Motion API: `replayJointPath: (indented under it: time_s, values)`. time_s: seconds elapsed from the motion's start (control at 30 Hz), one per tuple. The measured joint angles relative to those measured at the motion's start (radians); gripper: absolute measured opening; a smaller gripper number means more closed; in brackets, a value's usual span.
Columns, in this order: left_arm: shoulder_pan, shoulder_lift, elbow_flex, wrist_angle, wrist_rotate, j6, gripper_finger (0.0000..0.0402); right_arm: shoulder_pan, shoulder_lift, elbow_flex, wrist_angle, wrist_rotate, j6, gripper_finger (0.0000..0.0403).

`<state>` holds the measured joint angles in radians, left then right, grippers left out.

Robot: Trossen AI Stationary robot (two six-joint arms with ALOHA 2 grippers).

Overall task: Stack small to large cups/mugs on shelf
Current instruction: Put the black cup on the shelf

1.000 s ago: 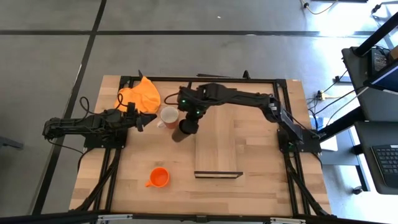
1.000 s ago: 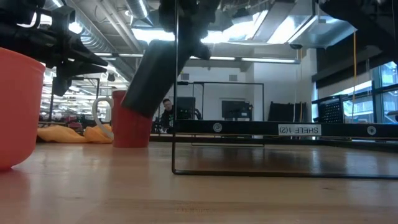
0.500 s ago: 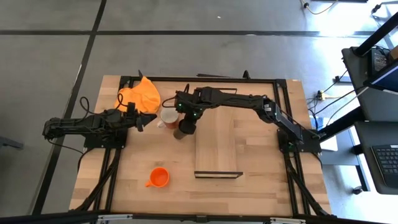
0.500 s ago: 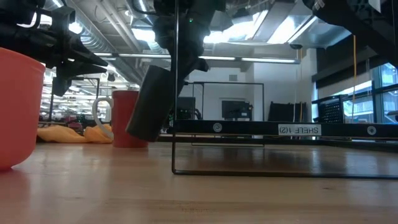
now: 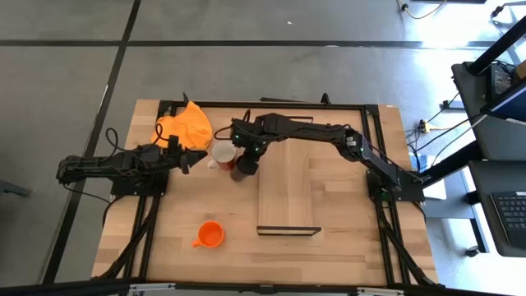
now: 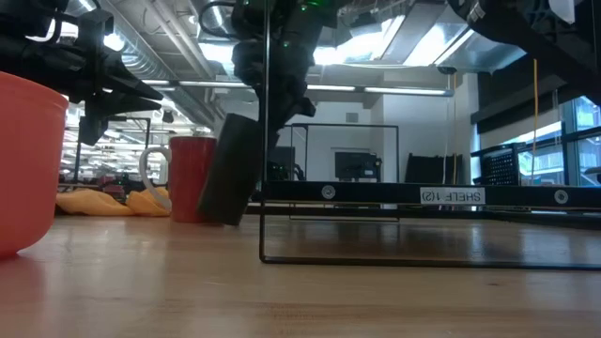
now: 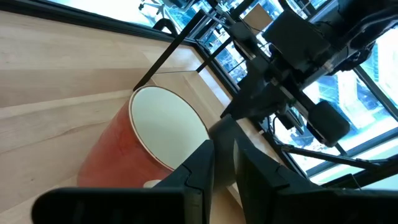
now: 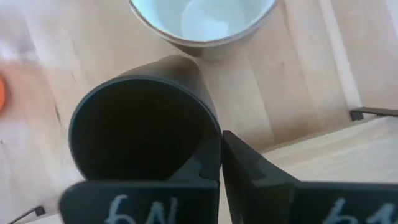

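The black mug (image 5: 243, 167) hangs tilted from my right gripper (image 8: 221, 163), which is shut on it right beside the red mug (image 5: 223, 153), white inside. In the low view the black mug (image 6: 229, 169) leans, its base near the tabletop; whether it touches, I cannot tell. The red mug (image 6: 192, 178) stands upright on its base behind it. The small orange mug (image 5: 210, 235) stands alone toward the near edge. The shelf (image 5: 288, 196) lies flat to the right of the mugs. My left gripper (image 7: 224, 163) is slightly open, level, just left of the red mug (image 7: 152, 140). My right gripper pinches the black mug's rim wall (image 8: 211, 134), one finger (image 8: 202, 167) inside the mug and one finger (image 8: 245, 167) outside. The fingers come from above, pointing down. The mug hangs tilted below them, open end up.
An orange cloth (image 5: 185, 125) lies at the far left, behind my left gripper. The shelf's thin black end frame (image 6: 265, 141) stands upright close to the black mug in the low view. Bare tabletop (image 5: 345, 238) lies right of the shelf and around the orange mug.
My right gripper has moved down and a little toward the far edge, closer to the red mug, still shut on the black mug. The black mug has come down from well above the table to near its surface and has tipped from a strong lean toward upright.
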<state>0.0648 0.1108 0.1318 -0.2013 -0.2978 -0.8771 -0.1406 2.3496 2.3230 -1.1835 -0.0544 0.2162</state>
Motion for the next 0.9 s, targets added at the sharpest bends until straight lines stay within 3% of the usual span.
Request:
replayJointPath:
  time_s: [0.9]
  values:
    - [0.0,0.0,0.0,0.0,0.0,0.022,0.0057,-0.001,-0.005,0.003,-0.027,0.0,0.009,0.0005]
